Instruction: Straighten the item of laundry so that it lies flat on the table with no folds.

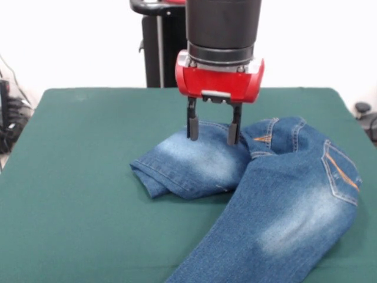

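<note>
A small pair of blue denim jeans (277, 200) with faded pale patches and orange stitching lies on the right half of the dark green table (70, 177). One leg runs toward the near edge; the other leg (188, 162) is folded back on itself, pointing left. A back pocket (340, 174) shows at the right. My gripper (214, 132) hangs straight down over the folded leg, open, its two dark fingers (192, 125) spread with the tips well above the denim. Nothing is between them.
The black pedestal (159, 44) stands behind the table. Dark cables and gear (9, 118) sit off the left edge, and a small dark object (364, 109) lies past the right edge. Bare green cloth fills the left half.
</note>
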{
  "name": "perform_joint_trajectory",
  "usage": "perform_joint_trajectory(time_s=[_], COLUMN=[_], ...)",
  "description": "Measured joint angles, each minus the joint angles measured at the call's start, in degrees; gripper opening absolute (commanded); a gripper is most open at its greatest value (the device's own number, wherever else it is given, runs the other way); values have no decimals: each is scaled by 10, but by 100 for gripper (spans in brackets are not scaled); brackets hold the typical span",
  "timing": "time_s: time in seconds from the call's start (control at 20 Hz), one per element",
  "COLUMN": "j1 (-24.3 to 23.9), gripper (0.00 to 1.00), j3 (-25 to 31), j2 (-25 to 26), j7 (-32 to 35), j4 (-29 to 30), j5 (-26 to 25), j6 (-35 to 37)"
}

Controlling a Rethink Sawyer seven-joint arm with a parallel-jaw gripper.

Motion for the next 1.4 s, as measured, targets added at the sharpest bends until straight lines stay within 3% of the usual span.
perform_joint_trajectory(time_s=[0.85,1.4], j1=[5,-14], gripper=[100,100], j3=[-10,-10], j2=[-42,10], j7=[0,0], j4=[64,79], j5=[12,11], j6=[-12,-193])
